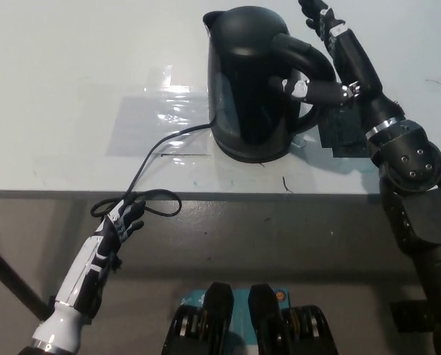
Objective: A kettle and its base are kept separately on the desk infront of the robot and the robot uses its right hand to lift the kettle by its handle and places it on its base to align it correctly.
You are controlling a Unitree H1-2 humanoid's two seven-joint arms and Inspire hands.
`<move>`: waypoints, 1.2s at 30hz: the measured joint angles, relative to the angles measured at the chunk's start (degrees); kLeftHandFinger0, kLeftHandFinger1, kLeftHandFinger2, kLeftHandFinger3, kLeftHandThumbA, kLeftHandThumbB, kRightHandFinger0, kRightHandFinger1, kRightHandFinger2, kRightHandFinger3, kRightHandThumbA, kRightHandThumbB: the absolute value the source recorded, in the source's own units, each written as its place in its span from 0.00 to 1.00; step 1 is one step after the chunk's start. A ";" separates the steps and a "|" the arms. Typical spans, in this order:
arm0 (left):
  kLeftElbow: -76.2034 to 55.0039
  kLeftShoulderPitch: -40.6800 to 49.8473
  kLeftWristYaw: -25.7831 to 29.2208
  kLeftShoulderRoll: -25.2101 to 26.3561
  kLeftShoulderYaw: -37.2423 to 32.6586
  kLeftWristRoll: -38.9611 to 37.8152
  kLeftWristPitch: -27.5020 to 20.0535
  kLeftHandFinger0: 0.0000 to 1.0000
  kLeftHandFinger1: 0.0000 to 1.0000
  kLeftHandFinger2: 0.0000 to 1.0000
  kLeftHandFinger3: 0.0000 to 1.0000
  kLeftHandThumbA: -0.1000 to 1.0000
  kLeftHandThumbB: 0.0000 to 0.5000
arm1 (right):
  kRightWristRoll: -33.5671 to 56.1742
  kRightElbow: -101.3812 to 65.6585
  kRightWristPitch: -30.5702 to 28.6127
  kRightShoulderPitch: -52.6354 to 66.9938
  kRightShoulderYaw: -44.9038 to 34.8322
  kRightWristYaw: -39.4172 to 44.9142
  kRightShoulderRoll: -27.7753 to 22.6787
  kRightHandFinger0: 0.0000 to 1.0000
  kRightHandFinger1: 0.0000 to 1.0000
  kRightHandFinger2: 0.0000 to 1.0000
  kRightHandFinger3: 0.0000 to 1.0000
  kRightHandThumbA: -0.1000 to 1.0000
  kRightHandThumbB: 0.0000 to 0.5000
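Black kettle (251,81) stands upright on the pale tabletop (65,66), toward its front edge, spout pointing to the far left and handle (307,59) on the right side. Under its bottom rim a dark round base (254,153) shows as a thin lip; the kettle sits on it, though whether it is fully seated cannot be told from above. A black cord (150,159) runs from the base's left side across a clear plastic sheet (161,118) stuck flat to the tabletop, then drops over the front edge and loops. Right hand (325,55), black, is at the handle: one finger reaches across the handle's near side toward the kettle body, the others stretch up past the handle's outer side with tips spread. Fingers apart, not wrapped round the handle; it grips nothing. A dark flat square patch (342,133) lies on the tabletop just right of the kettle, partly under the right forearm. Left hand (124,222), white, hangs below the tabletop's front edge at lower left, next to the cord loop, fingers loosely curled, holding nothing.
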 measured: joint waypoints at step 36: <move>1.15 0.03 0.01 0.00 -0.06 -0.55 0.04 1.00 1.00 1.00 1.00 1.00 0.18 | -8.16 -43.38 2.03 12.25 -13.00 -14.43 -0.80 1.00 1.00 1.00 1.00 1.00 1.00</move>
